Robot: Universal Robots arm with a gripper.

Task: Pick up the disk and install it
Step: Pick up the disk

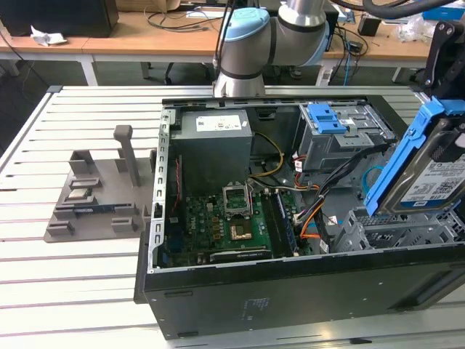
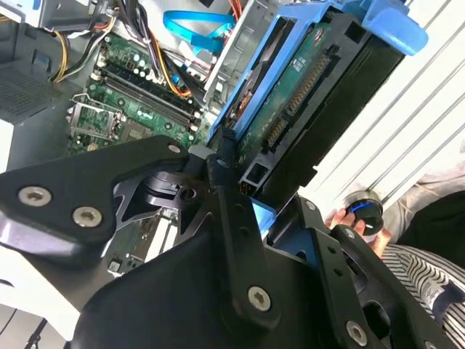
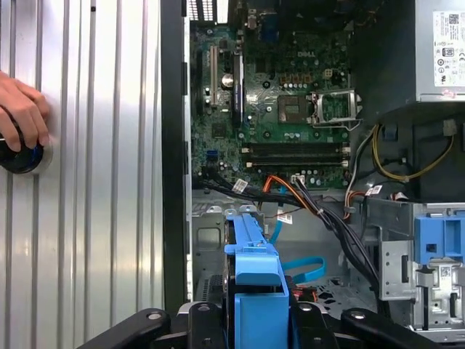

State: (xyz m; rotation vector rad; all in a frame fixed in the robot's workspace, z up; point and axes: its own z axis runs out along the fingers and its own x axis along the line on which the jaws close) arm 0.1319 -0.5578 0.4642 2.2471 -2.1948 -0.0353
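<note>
Disk (image 1: 434, 174) held tilted in the claw (image 2: 243, 193), above the drive cage at the exterior view's right end of the open case (image 1: 290, 291). Claw closed on the blue frame of the disk, seen in both wrist views. Motherboard (image 1: 218, 225) below. Hand (image 3: 20, 120) resting on the slatted surface (image 1: 73, 283) beside the case.

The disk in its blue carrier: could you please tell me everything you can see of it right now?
The disk is a flat silver metal drive with a white-and-blue label, edged by a blue plastic frame. In the exterior view it stands steeply tilted above the open computer case, at that view's right, over the drive bay area. The second wrist view shows its green circuit-board underside and connector edge. The gripper is clamped on its upper end; in the first wrist view the blue frame rises between black fingers. Nothing else visibly touches it.
</note>
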